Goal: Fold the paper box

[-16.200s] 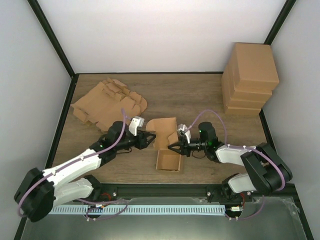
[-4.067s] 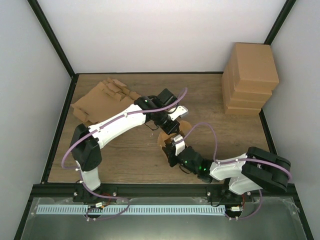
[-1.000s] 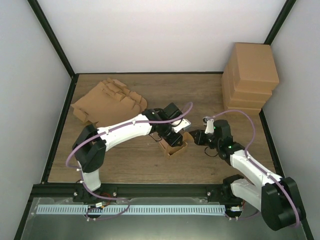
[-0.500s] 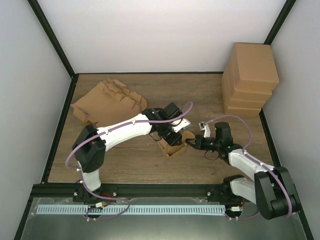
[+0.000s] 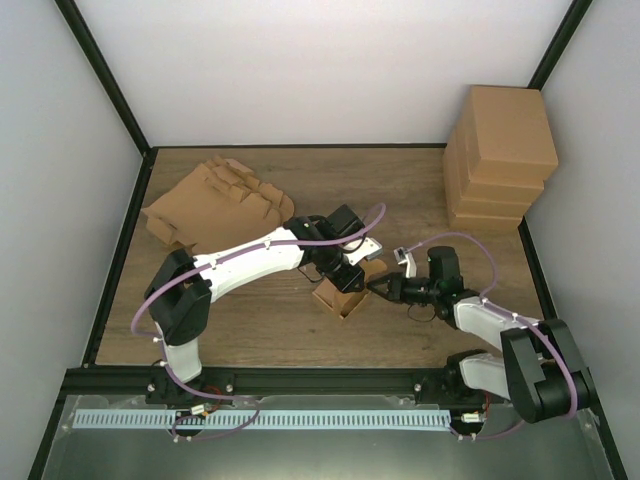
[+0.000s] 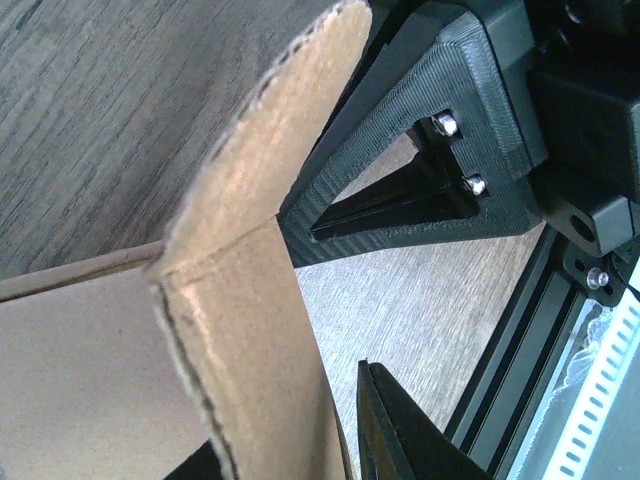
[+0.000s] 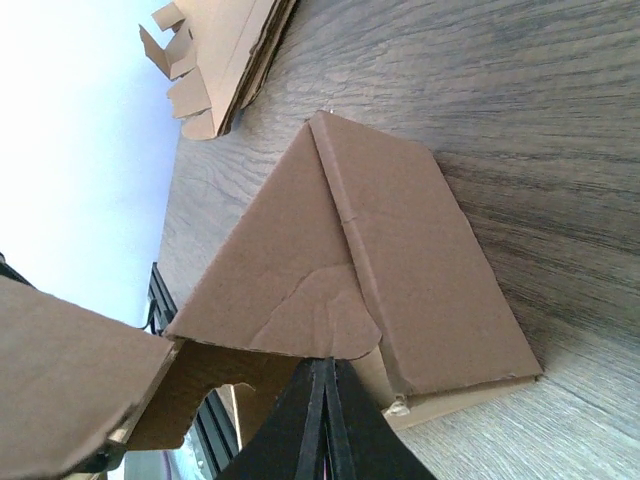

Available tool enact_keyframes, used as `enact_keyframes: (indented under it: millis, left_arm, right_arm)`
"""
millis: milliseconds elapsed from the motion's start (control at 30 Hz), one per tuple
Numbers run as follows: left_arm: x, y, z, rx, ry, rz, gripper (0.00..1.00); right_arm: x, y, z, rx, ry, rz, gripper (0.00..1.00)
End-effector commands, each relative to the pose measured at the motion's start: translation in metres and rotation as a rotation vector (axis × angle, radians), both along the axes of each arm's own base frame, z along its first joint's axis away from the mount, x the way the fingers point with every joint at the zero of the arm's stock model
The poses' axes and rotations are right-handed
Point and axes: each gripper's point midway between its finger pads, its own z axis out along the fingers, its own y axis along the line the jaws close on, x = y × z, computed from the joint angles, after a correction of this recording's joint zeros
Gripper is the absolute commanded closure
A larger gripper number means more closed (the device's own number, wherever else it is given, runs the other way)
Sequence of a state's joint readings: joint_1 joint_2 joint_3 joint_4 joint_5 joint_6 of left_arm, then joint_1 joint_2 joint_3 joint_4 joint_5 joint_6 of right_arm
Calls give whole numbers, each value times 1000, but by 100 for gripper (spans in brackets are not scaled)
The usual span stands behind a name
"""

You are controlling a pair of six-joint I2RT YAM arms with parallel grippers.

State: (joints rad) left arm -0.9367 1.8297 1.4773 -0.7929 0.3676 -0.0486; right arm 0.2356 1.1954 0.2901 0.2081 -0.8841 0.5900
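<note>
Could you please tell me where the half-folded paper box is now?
Top view: the paper box sits mid-table under the left tool, the right tool just right of it.

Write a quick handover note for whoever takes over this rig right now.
Left gripper: at the far side of the box; grip unclear.
Right gripper: shut, empty, tips at the rounded flap.
Box is mid-table, partly folded, top open. Flat blanks far left, finished boxes stacked far right.
Left to do: tuck the flaps and close it.
</note>
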Motion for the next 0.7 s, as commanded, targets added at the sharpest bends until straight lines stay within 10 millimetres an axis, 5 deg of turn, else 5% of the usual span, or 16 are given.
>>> enact_keyframes:
  millis: [0,200,667]
  left_arm:
    - [-2,-7,12,-44,-9,-20,80]
    - [-2,-5,12,-35,-11,-24,81]
    - [0,-6,6,-28,-16,-24,87]
  right_arm:
    - [8,-5,5,-26,-39,-28,99]
    - [31,-27,6,-167,-123,-175,99]
    - [6,12,11,34,-74,61,99]
